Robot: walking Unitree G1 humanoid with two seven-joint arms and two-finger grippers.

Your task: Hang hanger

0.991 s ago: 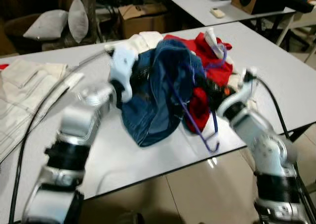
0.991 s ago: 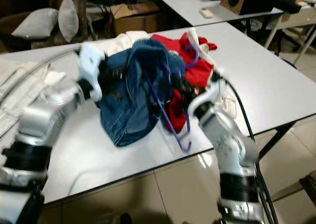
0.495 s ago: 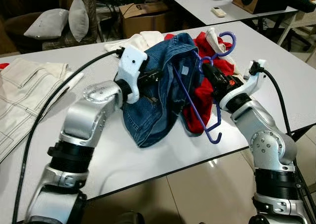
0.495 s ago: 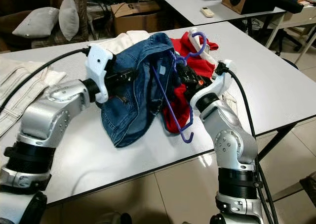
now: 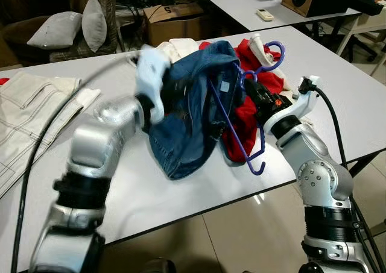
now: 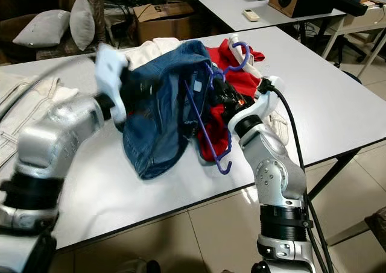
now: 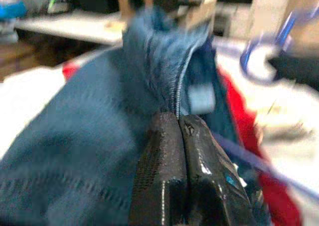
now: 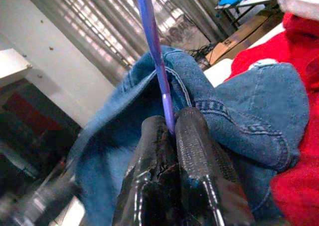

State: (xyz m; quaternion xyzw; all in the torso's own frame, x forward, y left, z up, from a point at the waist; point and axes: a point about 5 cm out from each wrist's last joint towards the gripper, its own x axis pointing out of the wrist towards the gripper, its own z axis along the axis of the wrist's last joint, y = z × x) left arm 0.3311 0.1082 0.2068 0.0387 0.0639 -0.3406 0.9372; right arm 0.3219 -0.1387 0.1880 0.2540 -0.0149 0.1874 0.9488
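Now the purple hanger (image 5: 238,125) is pinched tight by the right gripper (image 8: 167,128), and the jeans (image 5: 193,113) by the left gripper (image 7: 180,123). The waistband should be held open while the hanger is slid in slowly.

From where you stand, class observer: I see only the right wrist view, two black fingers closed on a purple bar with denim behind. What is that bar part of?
Observer: It is a purple hanger; its hook curls up above the red garment.
Operator: Who holds the denim?
Observer: The left gripper is shut on the blue denim garment, lifting it off the white table.
Operator: Is the hanger inside the denim?
Observer: One arm runs into the denim opening; the lower end hangs free near the table edge, below the right gripper.
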